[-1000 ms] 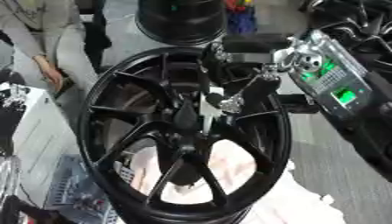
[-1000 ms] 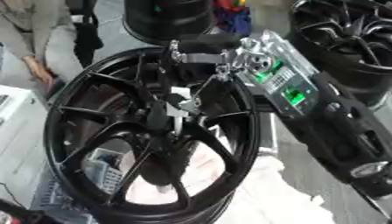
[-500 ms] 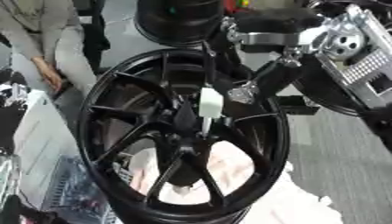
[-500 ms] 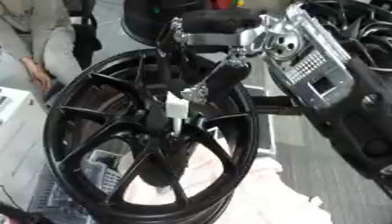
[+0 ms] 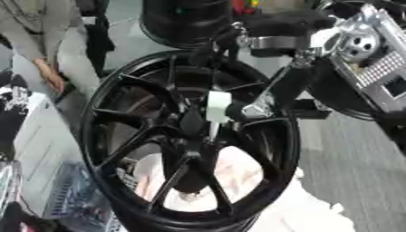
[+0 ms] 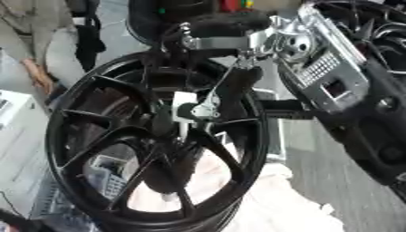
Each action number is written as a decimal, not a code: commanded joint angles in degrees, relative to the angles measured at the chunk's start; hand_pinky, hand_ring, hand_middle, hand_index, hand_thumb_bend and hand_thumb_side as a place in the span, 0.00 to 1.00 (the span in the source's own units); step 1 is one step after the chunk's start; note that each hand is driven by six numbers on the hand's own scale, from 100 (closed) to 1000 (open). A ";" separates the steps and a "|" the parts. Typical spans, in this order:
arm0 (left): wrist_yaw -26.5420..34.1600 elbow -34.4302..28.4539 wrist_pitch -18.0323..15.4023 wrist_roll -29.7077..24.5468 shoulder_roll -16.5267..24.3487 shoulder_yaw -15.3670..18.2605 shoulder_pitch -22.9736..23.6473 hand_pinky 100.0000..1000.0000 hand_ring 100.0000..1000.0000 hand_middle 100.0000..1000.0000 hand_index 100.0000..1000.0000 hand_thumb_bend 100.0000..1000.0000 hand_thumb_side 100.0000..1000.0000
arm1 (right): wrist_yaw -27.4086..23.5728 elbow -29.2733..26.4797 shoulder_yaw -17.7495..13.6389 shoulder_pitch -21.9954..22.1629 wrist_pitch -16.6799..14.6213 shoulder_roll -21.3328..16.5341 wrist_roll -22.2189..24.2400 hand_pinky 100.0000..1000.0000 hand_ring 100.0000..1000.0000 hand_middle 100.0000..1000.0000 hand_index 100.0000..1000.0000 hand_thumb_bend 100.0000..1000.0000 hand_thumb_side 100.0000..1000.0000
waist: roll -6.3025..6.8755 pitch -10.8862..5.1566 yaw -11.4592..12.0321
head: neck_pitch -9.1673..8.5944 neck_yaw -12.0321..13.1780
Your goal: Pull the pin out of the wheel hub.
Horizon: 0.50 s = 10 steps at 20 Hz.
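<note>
Pin point(image 5: 216, 108) is a pale block-topped piece with a thin shaft pointing down toward the hub point(image 5: 193, 149) of the black wheel point(image 5: 119, 122); it stands by itself in the wheel, beside the hub's centre. My right hand point(image 5: 242, 108) reaches in from the upper right, its fingers open near the pale top of the pin. My left hand shows in part at the left edge of the left eye view.

To finish this step well, I should draw the pin straight along its own axis, away from the hub, without letting the shaft lean against the bore or a spoke. The pin sits between spokes, so any sideways swing could knock it against black metal and twist it in my pinch. I would keep my wrist steady, lift until the shaft's lower end is plainly above the spokes, and only then carry it aside.

The wheel lies over pale cloth point(image 5: 309, 213), so it could shift if I drag; a clean axial pull avoids that
</note>
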 commanded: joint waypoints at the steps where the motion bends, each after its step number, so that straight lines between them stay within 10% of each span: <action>1: -0.21 -0.61 -0.08 -0.24 1.22 0.15 -0.58 0.79 0.57 0.70 0.75 0.14 0.39 | 1.27 1.80 -0.45 -0.72 0.34 0.17 0.64 0.71 0.83 0.85 0.95 0.33 0.23 | 0.42 -0.60 0.11 | 0.29 -0.19; 10: -0.16 -0.66 -0.09 -0.28 1.07 0.16 -0.77 0.79 0.57 0.70 0.75 0.14 0.39 | 6.66 8.99 -0.76 0.16 0.77 3.02 -1.35 0.67 0.79 0.82 0.95 0.32 0.20 | 0.58 -0.32 0.58 | 0.29 -0.47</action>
